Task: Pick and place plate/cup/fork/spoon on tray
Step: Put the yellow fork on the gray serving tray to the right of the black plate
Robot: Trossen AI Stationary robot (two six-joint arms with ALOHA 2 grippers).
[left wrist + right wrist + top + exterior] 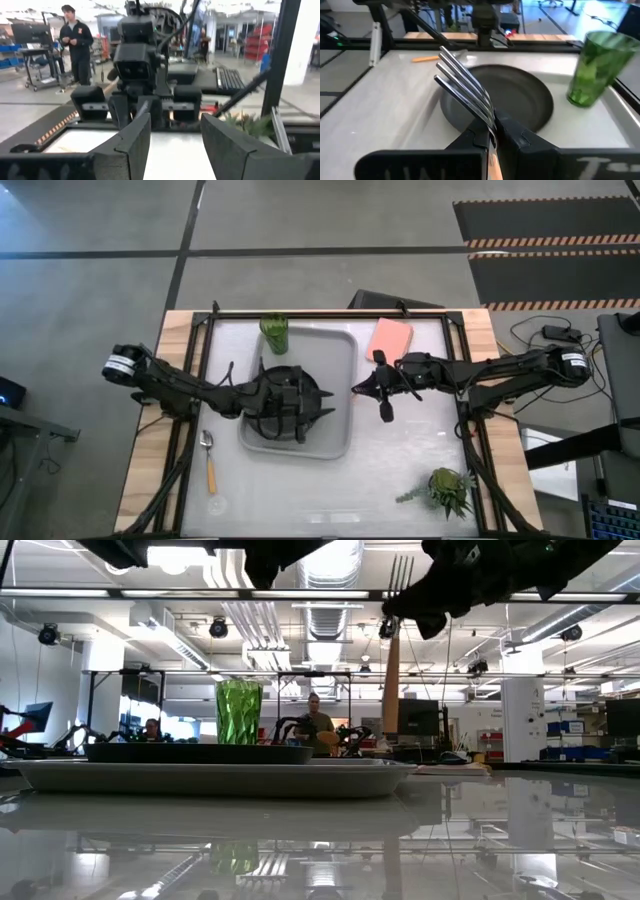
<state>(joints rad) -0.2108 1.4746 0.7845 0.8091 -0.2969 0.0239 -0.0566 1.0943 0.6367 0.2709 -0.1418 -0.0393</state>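
The spoon (208,459) lies on the tabletop (390,470) left of the tray (345,348), its long axis running along the tray's left edge, bowl toward the far side. The left gripper (296,402) hovers over the plate (530,95), which sits on the tray, and its fingers (131,142) are spread with nothing between them. This arm is the nearer one to the spoon. The cup (274,333) stands at the tray's far left corner.

Just off the tray's right edge, the right gripper (362,389) is pressed together on the fork (466,88), pinching it near the neck. The tines point up, so the fork's long axis is upright, with the handle hanging down. I judge the free strip of tray between plate and right rim is the open place for it. The left arm above the plate leaves little room there.
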